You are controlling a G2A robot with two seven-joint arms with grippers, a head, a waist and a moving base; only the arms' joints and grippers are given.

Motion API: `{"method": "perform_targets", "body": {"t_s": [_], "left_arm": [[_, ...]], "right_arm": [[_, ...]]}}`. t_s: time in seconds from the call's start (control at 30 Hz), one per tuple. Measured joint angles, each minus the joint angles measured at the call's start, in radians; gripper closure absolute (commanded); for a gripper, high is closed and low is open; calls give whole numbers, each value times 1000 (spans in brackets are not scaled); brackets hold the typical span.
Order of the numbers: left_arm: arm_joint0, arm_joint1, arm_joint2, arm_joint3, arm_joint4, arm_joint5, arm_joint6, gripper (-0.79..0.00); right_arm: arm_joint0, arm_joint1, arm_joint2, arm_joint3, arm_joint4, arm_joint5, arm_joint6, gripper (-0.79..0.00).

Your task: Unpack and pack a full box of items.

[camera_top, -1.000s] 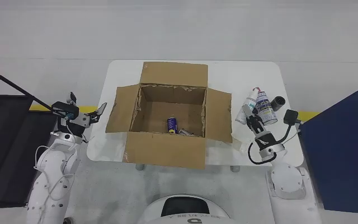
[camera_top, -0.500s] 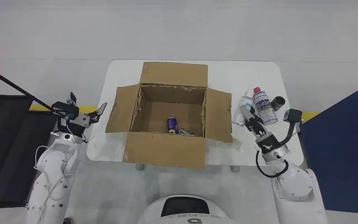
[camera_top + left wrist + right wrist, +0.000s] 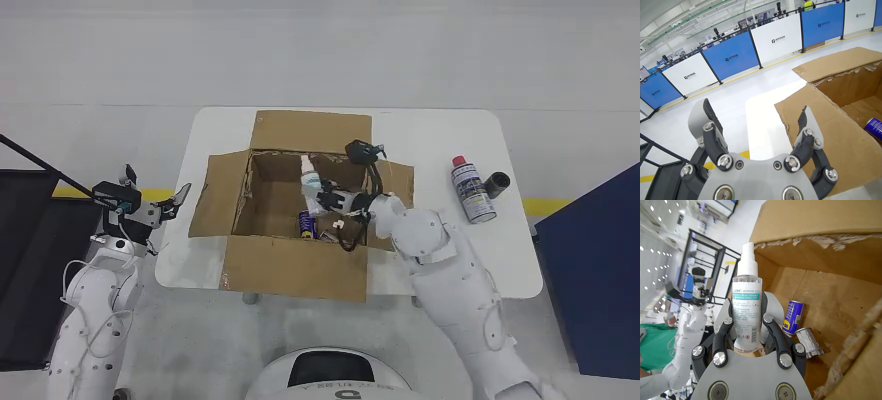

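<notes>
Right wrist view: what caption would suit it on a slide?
Right gripper holds a clear spray bottle over the open cardboard box.

Brown box (image 3: 292,268), white table (image 3: 430,140), clear bottle (image 3: 747,306) with white cap and teal label band, blue can (image 3: 793,318) with yellow print, red-capped can (image 3: 471,190) on the right.

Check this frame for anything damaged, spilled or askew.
The cardboard box has a torn, ragged rim where the flaps fold out. Inside, a blue can lies on its side beside a metal part. Nothing looks spilled; the spray bottle sits straight in the right gripper.
</notes>
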State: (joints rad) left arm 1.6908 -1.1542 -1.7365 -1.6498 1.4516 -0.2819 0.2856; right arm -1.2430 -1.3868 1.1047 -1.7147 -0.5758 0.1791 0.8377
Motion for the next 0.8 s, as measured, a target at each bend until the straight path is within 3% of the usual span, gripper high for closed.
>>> {"method": "perform_targets", "body": {"t_s": [0.17, 0.37, 0.43, 0.53, 0.57, 0.63, 0.8], "left_arm": [[0, 0, 0, 0, 0, 0, 0, -785], [0, 0, 0, 0, 0, 0, 0, -785], [0, 0, 0, 0, 0, 0, 0, -785], [0, 0, 0, 0, 0, 0, 0, -785], [0, 0, 0, 0, 0, 0, 0, -785], [0, 0, 0, 0, 0, 0, 0, -785], [0, 0, 0, 0, 0, 0, 0, -785]], "right_arm": [[104, -14, -139, 90, -180, 90, 41, 0], [177, -29, -210, 165, -329, 232, 48, 0], [193, -33, -220, 185, -343, 262, 64, -206], [208, -38, -238, 209, -370, 288, 87, -391], [211, -39, -244, 216, -380, 292, 94, -563], [216, -41, -257, 227, -405, 302, 105, -763], [198, -43, -232, 192, -407, 338, 68, -785]]}}
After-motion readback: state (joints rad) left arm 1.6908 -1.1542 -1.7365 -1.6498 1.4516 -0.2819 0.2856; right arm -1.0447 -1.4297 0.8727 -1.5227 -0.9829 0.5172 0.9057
